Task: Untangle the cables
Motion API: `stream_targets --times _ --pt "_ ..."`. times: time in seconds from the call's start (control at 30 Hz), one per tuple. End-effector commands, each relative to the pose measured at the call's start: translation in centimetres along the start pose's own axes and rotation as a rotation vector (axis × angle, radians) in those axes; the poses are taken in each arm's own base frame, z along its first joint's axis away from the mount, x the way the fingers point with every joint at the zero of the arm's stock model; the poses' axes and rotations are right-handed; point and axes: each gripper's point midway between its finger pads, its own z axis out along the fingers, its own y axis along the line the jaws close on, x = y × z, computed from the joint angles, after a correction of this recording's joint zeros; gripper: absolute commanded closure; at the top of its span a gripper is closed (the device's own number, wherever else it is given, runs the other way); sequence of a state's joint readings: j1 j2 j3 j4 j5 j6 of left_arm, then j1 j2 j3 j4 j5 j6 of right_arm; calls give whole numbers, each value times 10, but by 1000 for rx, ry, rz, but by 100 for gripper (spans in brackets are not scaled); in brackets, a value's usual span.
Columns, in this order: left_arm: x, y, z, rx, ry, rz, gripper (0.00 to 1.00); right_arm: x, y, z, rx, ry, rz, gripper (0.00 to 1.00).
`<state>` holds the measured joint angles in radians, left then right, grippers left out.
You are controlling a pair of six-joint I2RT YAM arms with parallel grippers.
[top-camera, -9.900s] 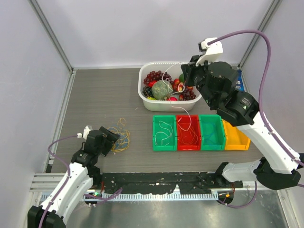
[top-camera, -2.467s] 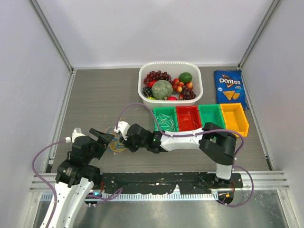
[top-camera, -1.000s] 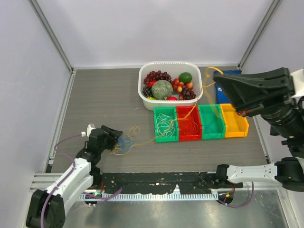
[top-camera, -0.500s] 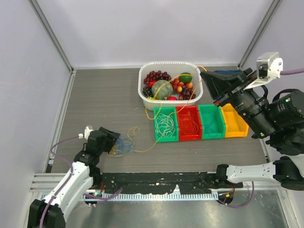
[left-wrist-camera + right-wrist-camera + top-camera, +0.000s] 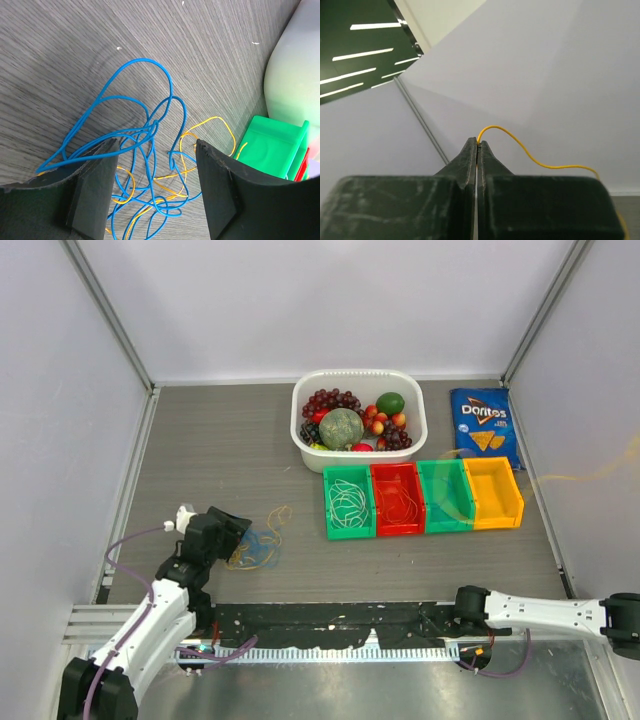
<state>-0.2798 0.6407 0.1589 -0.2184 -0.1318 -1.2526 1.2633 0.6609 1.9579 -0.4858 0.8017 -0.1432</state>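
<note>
While the right gripper pinches the yellow cable, tugging would not drag the blue cable. Left gripper gapes.

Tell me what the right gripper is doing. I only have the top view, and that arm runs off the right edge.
Observer: In its wrist view the right gripper is shut on a yellow cable, raised clear of the table.
Operator: And the left one? From above I can't make out its jaws.
Observer: The left gripper is open, with one finger on each side of a looping blue cable that lies on the table.
Operator: Is it only blue in that pile?
Observer: No, orange-yellow strands weave through the blue loops. I can't tell whether the fingers touch any of them.
</note>
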Motion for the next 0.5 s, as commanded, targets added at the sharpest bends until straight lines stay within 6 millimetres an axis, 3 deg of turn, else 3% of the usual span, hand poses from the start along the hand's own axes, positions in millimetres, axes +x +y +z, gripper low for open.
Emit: stream_targets --times 0.0,0.1,0.33,0.47 --pt "-9 11 0 -59 -43 17 32 19 9 10 12 45 -58 99" --pt "-9 3 -1 -31 -38 5 32 31 15 12 -5 59 -51 99" --pt "-9 -39 -21 93 21 27 21 144 80 42 -124 281 -238 99" --pt "-8 -64 -39 190 55 38 13 179 87 52 -99 336 -316 99"
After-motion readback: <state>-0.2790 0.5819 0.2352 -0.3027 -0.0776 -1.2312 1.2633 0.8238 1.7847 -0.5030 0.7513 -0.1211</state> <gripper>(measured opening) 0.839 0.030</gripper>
